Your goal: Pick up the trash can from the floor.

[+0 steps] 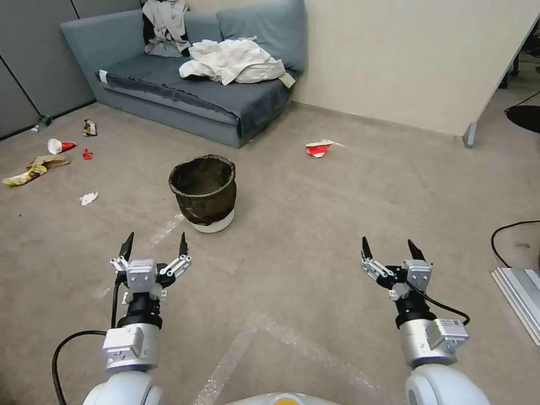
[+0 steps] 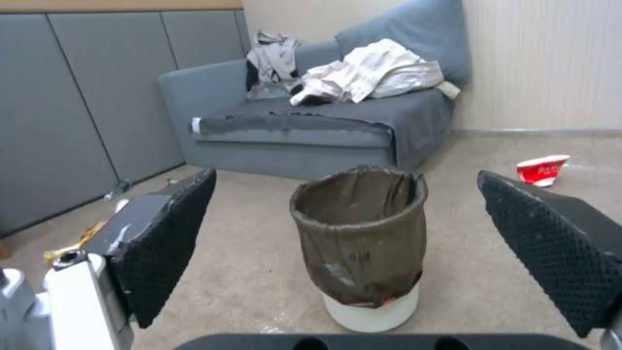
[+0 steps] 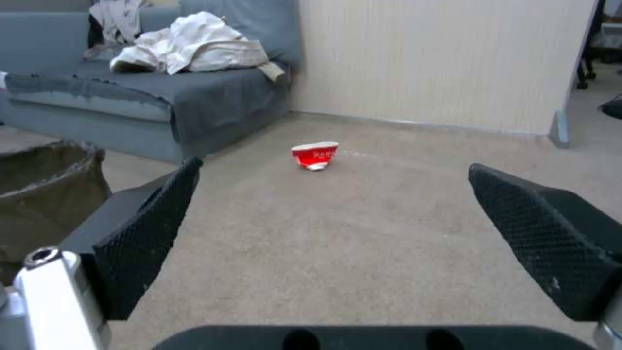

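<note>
Bin (image 1: 203,192) standing upright on floor (image 1: 315,236), in front of sofa (image 1: 185,84). L gripper (image 1: 154,246) hovering short of bin, jaws apart; R gripper (image 1: 392,249) idling further off, also apart. Bin prob. light, stiff (bag slippery) — grip at rim.

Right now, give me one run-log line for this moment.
trash can: upright on floor, ungrasped | left gripper: open, facing can, short of it | right gripper: open, idle

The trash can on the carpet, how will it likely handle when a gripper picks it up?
The trash can looks empty, so probably light. Its loose dark bag liner may slip or bunch under fingers. Small and tapered toward its base, it could tip if nudged off-centre.
</note>
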